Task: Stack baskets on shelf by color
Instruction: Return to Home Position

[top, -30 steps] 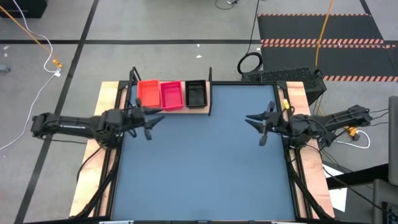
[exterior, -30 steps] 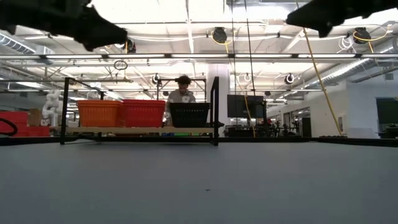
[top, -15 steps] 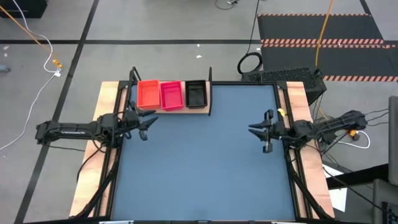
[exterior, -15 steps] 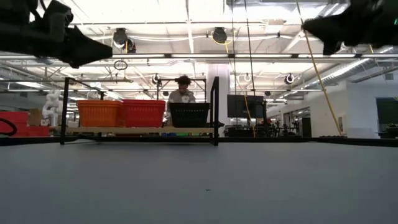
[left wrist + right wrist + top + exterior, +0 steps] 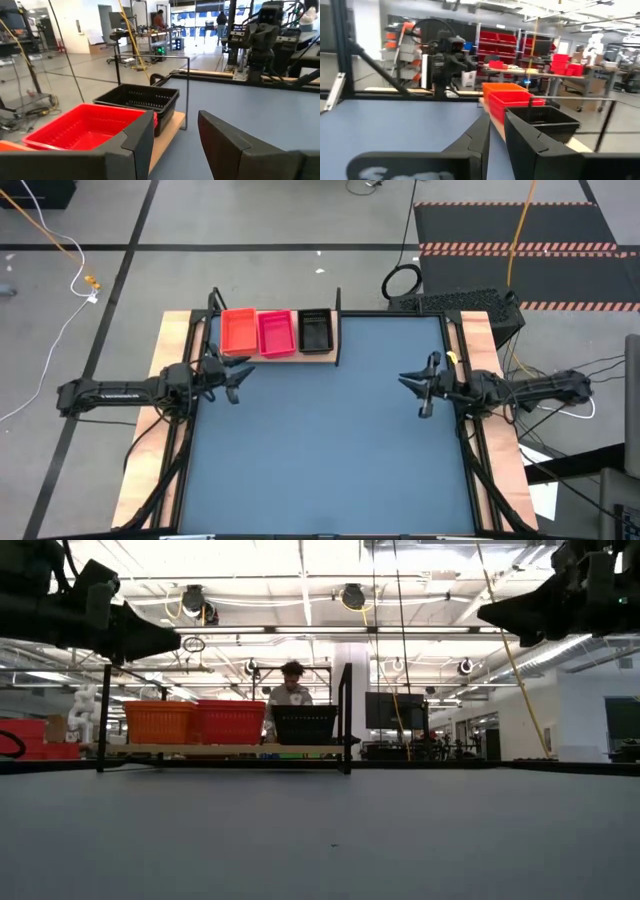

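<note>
The shelf (image 5: pixel 325 356), a pale board with thin black uprights, stands at the table's far left. On it sit an orange-red basket (image 5: pixel 237 331), a pink basket (image 5: pixel 275 332) and a black basket (image 5: pixel 314 330), side by side on their bases. In the low view they show as orange (image 5: pixel 160 722), red-pink (image 5: pixel 230 722) and black (image 5: pixel 305 724). My left gripper (image 5: pixel 238 381) hovers open just near of the shelf's left end, fingers (image 5: pixel 142 137) pointing toward the baskets. My right gripper (image 5: pixel 414 393) hovers open over the table's right part, holding nothing.
The blue-grey table (image 5: pixel 320 460) spreads wide between and near of both arms. Wooden side rails (image 5: pixel 170 340) run along its left and right edges. A person (image 5: pixel 292 690) stands in the room beyond the shelf. Cables and a mat lie on the floor beyond the far edge.
Both arms have drawn back, the left toward the table's left edge and the right toward its right edge, and both grippers have come lower above the table. The baskets and the shelf have stayed in place.
</note>
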Controlling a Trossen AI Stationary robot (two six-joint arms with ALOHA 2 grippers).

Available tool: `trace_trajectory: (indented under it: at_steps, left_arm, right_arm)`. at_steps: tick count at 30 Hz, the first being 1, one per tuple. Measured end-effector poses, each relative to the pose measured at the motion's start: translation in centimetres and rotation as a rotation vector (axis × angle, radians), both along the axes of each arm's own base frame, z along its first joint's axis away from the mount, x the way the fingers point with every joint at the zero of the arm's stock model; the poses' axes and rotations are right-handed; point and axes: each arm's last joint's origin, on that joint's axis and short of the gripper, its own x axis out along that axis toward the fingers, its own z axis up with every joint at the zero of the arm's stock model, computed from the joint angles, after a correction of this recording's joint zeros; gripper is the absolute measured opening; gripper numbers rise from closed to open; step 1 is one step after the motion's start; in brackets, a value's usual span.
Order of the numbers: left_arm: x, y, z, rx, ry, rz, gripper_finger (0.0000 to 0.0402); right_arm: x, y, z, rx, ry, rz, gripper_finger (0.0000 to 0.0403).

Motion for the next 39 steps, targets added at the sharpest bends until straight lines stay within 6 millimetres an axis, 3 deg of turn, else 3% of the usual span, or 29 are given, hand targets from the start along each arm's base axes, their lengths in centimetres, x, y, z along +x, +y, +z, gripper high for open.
trace_trajectory:
  at_steps: [8,16,20,30,39]
  left_arm:
    - [-0.6,-0.5,-0.3,-0.034,0.019,-0.063,0.0157]
    - [-1.3,-1.3,-0.2,0.041,0.011,-0.251,0.0157]
    - [-1.7,-1.3,-0.8,0.048,0.07,-0.226,0.0157]
    - [-1.8,-1.2,-0.7,0.043,0.06,-0.236,0.0157]
    - [-1.3,-1.2,-1.3,0.069,0.15,-0.242,0.0157]
  right_arm:
    - [-1.7,-0.2,0.5,0.013,-0.079,-0.04,0.005]
    - [-1.6,-0.1,0.0,0.006,-0.044,0.028,0.005]
    - [-1.6,0.3,0.1,-0.01,-0.057,0.139,0.005]
    - [-1.5,0.3,-0.5,-0.01,0.012,0.139,0.005]
    - [-1.5,0.3,-1.0,-0.03,0.051,0.133,0.005]
